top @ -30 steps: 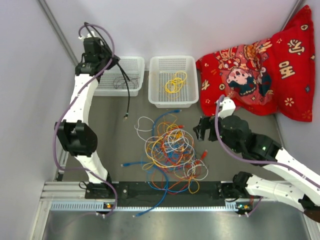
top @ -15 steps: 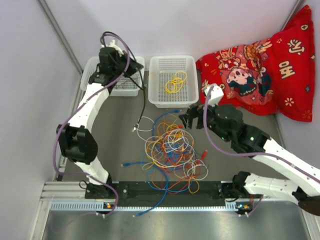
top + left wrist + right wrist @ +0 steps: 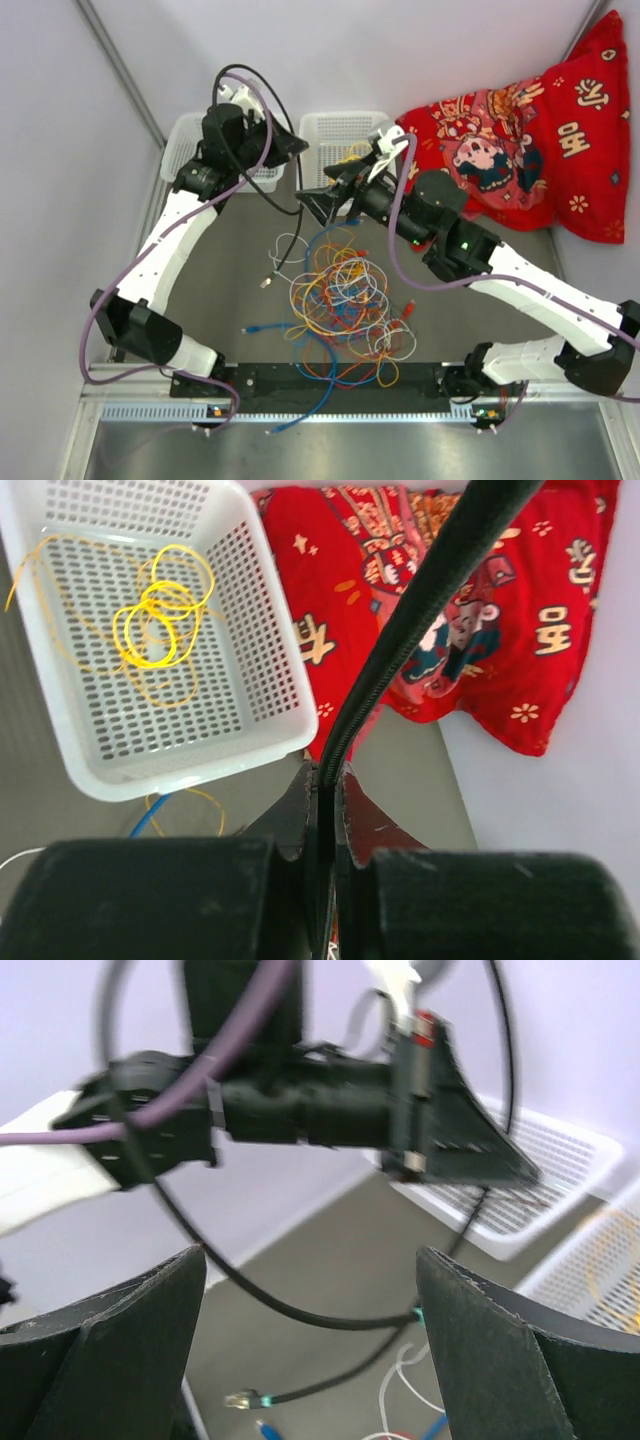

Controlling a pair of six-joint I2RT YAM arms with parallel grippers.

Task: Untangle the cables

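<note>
Two grippers, one cable in hand, many unsorted.

1. Cable heap (image 3: 345, 300): yellow, orange, blue, white and red wires looped over one another on the table (image 3: 230, 270). All places below are given from this heap.
2. Black cable (image 3: 400, 650): raised beyond the heap's far-left side. It arcs high over the left arm, then sags. Its plug end (image 3: 245, 1398) hangs just left of the heap; whether it touches the table cannot be told.
3. Left gripper (image 3: 295, 147): up beyond the heap's far-left corner, fingers pinched narrow on the black cable, which runs straight out between them.
4. Right gripper (image 3: 318, 205): just past the heap's far edge, jaws spread wide with nothing in them. It faces the left gripper, and the sagging black span crosses its wrist view.
5. White basket (image 3: 340, 116): beyond the heap, holds a coiled yellow cable (image 3: 150, 620).
6. Second basket (image 3: 185, 135): beyond and left of the heap; contents mostly hidden.
7. Red cloth (image 3: 520, 140): beyond and right of the heap.

Step in hand, as judged: one black cable is lifted free for sorting.

Next move, as judged: bring the open right jaws around the slack black span and close squarely on so thin a wire. The dangling plug should be kept off the heap's white loops.
</note>
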